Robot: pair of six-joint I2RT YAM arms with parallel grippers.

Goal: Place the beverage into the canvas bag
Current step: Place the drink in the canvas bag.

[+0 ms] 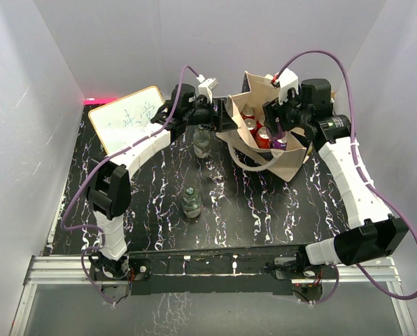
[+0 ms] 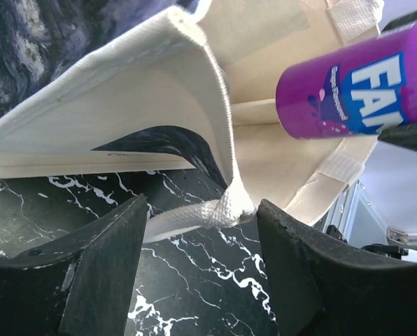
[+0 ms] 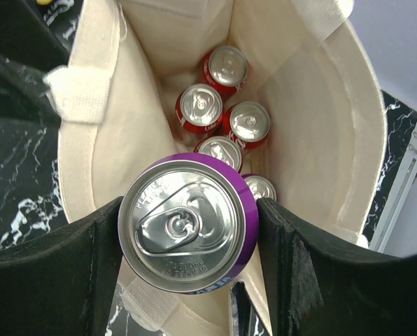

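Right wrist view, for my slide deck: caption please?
Right end effector holds a purple aluminium can over the open beige canvas bag of red cans.

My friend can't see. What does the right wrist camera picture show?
The right hand holds a purple can over an open canvas bag. Red cans stand at the bottom of the bag.

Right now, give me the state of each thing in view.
Canvas bag: mouth open.
Purple can: upright, gripped over bag mouth.
Red cans: upright inside bag.
Near bottle: upright on table.
Far bottle: upright on table.
Whiteboard: flat, written on.
Right gripper: shut on purple can.
Left gripper: straddling bag handle, grip unclear.
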